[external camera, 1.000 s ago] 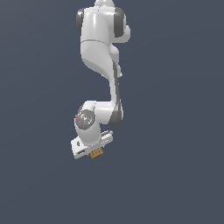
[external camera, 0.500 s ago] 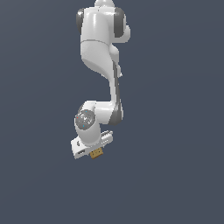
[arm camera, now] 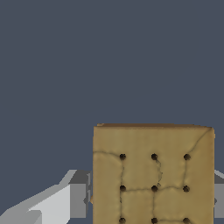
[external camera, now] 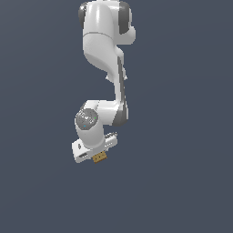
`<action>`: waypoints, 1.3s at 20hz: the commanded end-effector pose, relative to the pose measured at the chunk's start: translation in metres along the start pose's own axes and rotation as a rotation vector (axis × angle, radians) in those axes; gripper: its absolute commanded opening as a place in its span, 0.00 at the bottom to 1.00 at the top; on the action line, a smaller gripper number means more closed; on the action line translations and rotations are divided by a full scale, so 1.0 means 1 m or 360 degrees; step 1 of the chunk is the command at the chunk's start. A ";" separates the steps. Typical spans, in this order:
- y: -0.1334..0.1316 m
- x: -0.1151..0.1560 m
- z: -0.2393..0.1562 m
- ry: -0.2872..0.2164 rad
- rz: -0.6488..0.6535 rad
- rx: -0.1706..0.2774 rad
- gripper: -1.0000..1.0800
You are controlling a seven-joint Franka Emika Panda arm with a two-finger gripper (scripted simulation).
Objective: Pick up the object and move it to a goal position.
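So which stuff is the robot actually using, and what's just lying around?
Part of the job:
- the tan block with dark dots, sitting between the fingers
- the white gripper, closed on it

Just lying around:
- nothing; only plain dark background shows

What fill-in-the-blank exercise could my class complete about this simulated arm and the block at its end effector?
1. The block between the fingers is tan-brown and its top bears a grid of dark ____.
2. In the exterior view, the block shows just below the arm's white ____.
3. The surface behind the arm is a plain dark ____-grey.
4. The arm itself is mostly ____ in colour.

Missing words: dots; end effector; blue; white
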State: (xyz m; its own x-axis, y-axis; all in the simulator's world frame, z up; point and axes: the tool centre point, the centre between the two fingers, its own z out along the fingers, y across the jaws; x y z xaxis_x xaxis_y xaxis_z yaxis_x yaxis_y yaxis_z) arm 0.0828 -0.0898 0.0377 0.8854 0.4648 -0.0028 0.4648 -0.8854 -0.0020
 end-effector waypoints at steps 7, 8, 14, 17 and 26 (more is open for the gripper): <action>0.002 -0.002 -0.077 0.0003 -0.0001 -0.0003 0.00; 0.002 -0.002 -0.089 0.0003 -0.0001 -0.0003 0.00; 0.003 -0.004 -0.159 0.0004 -0.0001 -0.0003 0.00; 0.004 -0.004 -0.194 0.0004 -0.0001 -0.0003 0.00; 0.007 -0.005 -0.293 0.0004 -0.0001 -0.0002 0.00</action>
State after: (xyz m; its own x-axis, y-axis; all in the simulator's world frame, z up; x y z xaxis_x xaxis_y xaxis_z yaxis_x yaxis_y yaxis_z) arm 0.0826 -0.0984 0.3138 0.8850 0.4655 -0.0001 0.4655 -0.8850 -0.0003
